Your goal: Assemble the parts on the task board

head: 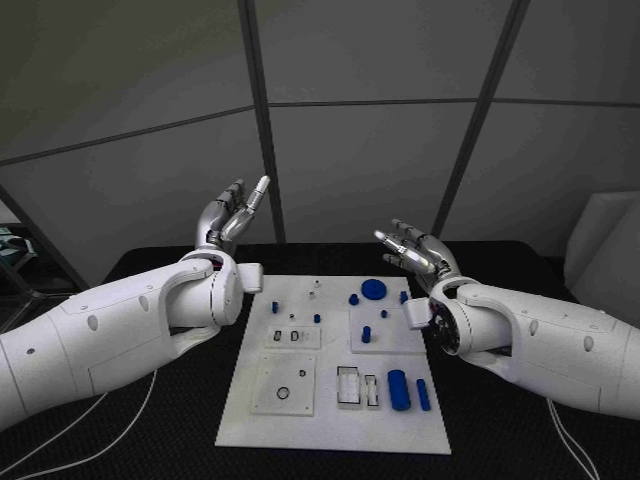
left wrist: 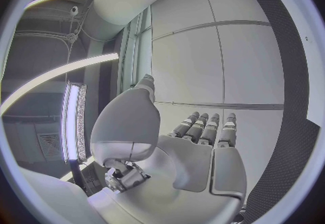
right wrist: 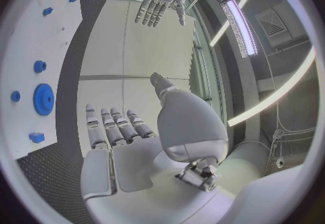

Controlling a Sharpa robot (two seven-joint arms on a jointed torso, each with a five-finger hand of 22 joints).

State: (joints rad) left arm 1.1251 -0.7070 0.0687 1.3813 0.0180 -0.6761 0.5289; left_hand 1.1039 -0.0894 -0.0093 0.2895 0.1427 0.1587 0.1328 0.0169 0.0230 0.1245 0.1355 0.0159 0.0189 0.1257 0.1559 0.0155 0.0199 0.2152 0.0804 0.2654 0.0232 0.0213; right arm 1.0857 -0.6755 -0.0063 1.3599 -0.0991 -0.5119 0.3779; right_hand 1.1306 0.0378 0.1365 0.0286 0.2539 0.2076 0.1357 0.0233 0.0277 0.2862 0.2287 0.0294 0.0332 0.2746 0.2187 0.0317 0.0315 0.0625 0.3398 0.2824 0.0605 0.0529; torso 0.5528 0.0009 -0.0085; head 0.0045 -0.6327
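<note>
Both hands are raised off the table with their fingers stretched out straight and nothing in them. Left hand (head: 231, 219) points up and away, just beyond the far left corner of the task board (head: 248, 425); its own wrist view shows the palm flat and the fingers (left wrist: 203, 129) side by side. Right hand (head: 415, 250) hangs over the board's far right corner, fingers (right wrist: 111, 123) likewise extended and apart from every part.

No brand, label or writing can be read anywhere on the board or arms.

Between the two hands, and nearer the robot than either, lies the white board with its blue parts. One round toothed gear (head: 374, 289) sits closest to the right hand. One thick blue cylinder (head: 398, 389) and one thin blue rod (head: 423, 394) lie side by side at the near right, well apart from both hands. Several small blue pegs dot the middle; their number is too fine to count surely.
</note>
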